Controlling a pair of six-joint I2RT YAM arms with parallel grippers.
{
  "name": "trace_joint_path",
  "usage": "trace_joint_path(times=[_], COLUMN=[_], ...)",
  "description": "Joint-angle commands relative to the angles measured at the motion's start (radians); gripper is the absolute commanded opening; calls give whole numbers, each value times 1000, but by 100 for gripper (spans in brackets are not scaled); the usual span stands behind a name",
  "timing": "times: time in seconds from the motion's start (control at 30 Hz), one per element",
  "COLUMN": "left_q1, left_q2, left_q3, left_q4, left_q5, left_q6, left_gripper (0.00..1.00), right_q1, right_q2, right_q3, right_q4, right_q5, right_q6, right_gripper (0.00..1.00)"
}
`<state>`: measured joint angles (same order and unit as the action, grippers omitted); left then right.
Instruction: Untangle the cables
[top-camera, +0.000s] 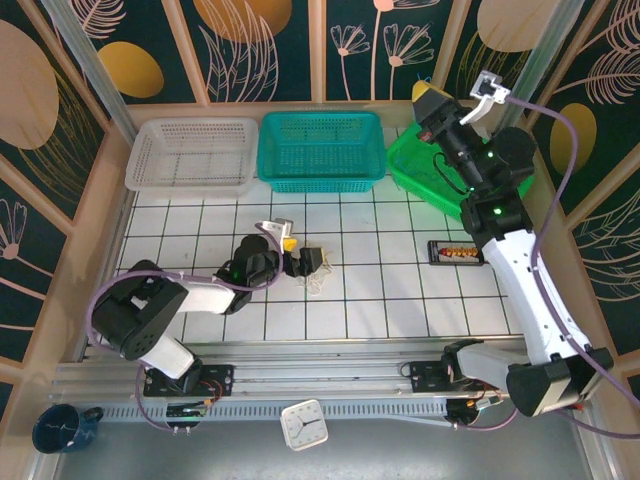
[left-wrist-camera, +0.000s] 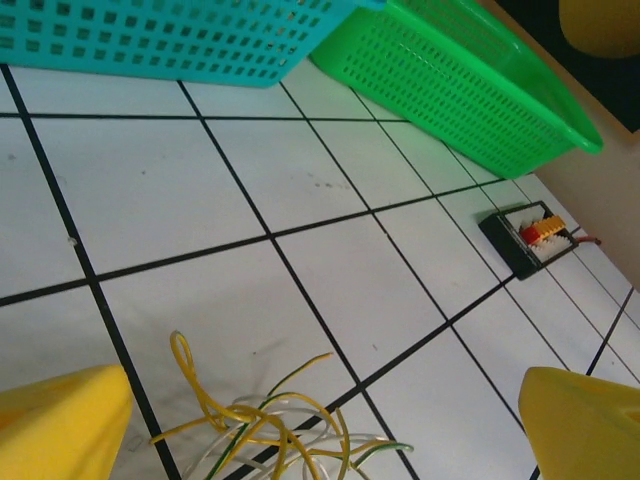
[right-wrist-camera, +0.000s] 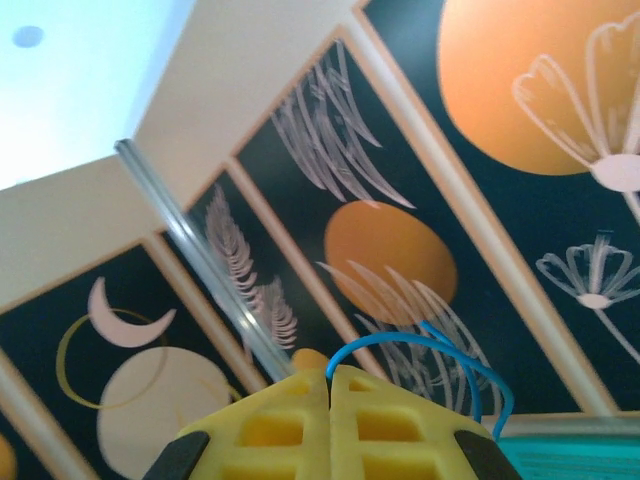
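Left wrist view puts the cables, a yellow, white and green tangle, on the tiled table between the left gripper's 2 wide-spread fingers. 1 blue cable loops from the right gripper, pinched closed on it, raised over the green basket.

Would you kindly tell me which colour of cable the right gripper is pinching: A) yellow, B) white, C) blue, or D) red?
C: in the right wrist view, a blue cable loops out of the shut right gripper.
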<state>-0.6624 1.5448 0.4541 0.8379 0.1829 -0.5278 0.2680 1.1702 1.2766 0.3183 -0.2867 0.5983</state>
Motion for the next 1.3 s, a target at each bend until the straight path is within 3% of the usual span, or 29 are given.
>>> trace_joint_path(times=[0.0, 0.4, 0.83, 1.27], left_q1=[-5, -4, -4, -5], left_q2=[-64, -181, -166, -187], left_q3=[30, 79, 150, 160], left_q4=[-96, -186, -260, -302], left_q5=[-58, -222, -180, -204], left_q6=[-15, 19, 28, 54], left_gripper=[99, 99, 99, 99], right_q1=[-13, -33, -62, -149], right_q2=[27, 182, 322, 428], right_q3=[-26, -33, -66, -120], right_q4=[67, 101, 247, 210], right_q5=[83, 284, 618, 709], right_q6=[-82, -260, -324, -301], right_gripper=[0, 0, 0, 0])
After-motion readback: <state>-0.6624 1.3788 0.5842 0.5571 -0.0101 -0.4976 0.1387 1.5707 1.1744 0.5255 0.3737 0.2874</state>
